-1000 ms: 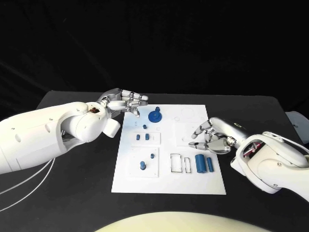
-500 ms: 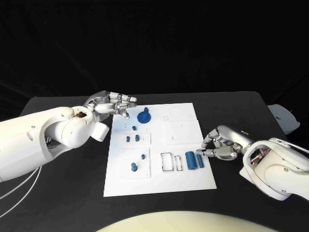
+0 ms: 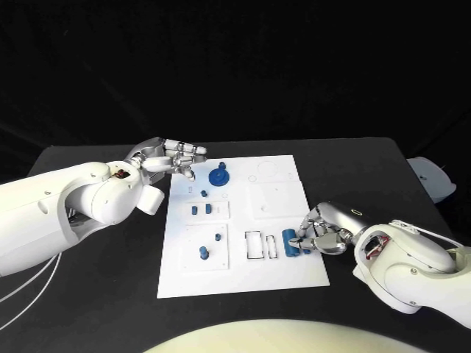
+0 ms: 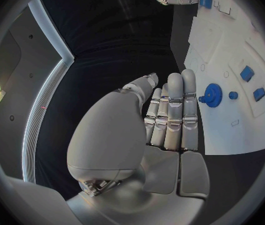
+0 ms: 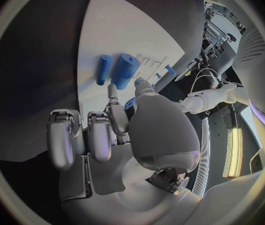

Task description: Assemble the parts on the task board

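The white task board lies mid-table. A blue gear stands near its far edge, and small blue parts sit in the recesses on its left side. Two blue cylinders, one thick and one thin, lie side by side near its right edge. My right hand reaches in from the right, fingers curled above the thin cylinder, gripping nothing. My left hand hovers at the board's far left corner, fingers straight and empty, beside the gear.
A white object sits at the table's right edge. Thin cables trail under my left arm. The black table surrounds the board.
My right hand has moved from the board's middle right toward me and now reaches the two cylinders. The left hand stays near the gear. The camera shifted early on.
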{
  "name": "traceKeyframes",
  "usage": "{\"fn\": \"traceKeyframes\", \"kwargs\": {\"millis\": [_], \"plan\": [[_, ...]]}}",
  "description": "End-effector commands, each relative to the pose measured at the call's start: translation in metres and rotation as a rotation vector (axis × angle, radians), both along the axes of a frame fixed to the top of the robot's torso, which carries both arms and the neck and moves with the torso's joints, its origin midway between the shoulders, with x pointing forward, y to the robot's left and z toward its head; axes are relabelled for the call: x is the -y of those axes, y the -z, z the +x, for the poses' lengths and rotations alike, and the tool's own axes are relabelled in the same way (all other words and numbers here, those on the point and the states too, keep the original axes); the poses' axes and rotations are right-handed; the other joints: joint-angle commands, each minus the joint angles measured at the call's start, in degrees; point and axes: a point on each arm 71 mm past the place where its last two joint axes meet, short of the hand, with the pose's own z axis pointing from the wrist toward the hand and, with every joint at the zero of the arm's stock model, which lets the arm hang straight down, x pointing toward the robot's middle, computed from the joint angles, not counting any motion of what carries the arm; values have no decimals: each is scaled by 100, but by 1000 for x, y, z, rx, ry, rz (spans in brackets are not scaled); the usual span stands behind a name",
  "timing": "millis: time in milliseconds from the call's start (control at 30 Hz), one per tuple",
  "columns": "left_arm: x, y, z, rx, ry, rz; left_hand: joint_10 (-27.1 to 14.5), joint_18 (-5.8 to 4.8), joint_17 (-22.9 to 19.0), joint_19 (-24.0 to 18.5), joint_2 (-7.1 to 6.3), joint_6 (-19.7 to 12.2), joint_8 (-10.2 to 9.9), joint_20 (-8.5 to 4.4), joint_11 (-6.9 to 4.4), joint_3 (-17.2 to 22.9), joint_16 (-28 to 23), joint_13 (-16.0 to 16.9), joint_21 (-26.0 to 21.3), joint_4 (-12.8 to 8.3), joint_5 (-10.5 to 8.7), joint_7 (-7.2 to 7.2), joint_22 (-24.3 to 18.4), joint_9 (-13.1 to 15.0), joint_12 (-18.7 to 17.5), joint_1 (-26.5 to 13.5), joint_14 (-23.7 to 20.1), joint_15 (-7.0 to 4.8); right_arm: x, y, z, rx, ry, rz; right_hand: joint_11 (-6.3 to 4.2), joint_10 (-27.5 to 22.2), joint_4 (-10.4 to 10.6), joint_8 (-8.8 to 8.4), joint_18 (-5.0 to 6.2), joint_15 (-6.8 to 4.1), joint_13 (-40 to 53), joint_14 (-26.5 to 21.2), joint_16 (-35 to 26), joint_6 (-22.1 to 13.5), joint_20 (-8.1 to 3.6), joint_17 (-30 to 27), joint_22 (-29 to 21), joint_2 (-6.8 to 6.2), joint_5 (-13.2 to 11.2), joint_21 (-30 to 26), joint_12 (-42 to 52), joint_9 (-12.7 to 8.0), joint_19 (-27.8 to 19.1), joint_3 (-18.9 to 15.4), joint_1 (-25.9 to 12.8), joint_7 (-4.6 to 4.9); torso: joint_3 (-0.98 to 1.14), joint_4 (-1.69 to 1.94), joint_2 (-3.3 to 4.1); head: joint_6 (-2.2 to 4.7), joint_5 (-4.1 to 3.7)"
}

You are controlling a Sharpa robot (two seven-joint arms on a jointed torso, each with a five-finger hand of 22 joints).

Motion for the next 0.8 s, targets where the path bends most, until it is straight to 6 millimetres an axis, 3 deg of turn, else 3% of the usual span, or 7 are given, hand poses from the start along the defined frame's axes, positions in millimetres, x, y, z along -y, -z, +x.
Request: {"fn": "traceKeyframes", "kwargs": {"millis": [33, 800], "plan": [[2, -2, 0, 10, 6, -14, -48, 89, -8, -45, 51, -40, 37, -2, 1, -6, -38, -6, -31, -35, 4, -1, -8, 0, 25, 0, -31, -8, -2, 3, -1, 2, -7, -35, -1, 30, 0, 40, -47, -1, 17, 448, 13, -36, -18, 718, 1265, 61, -24, 3, 31, 15, 402, -39, 0, -20, 2, -8, 0, -42, 36], [3, -3, -1, 14, 21, -20, -65, 87, -17, -48, 56, -51, 44, 6, 5, -31, -43, -6, -46, -16, 1, 2, -18, 0, 41, -47, -31, -1, -17, 29, -1, -69, -33, -65, -11, 21, 8, 72, -42, -8, 28, 443, 6, -18, -21, 701, 1257, 116, 34, -20, 27, 67, 393, -95, -1, -33, 6, 0, -4, -117, 127]]}}
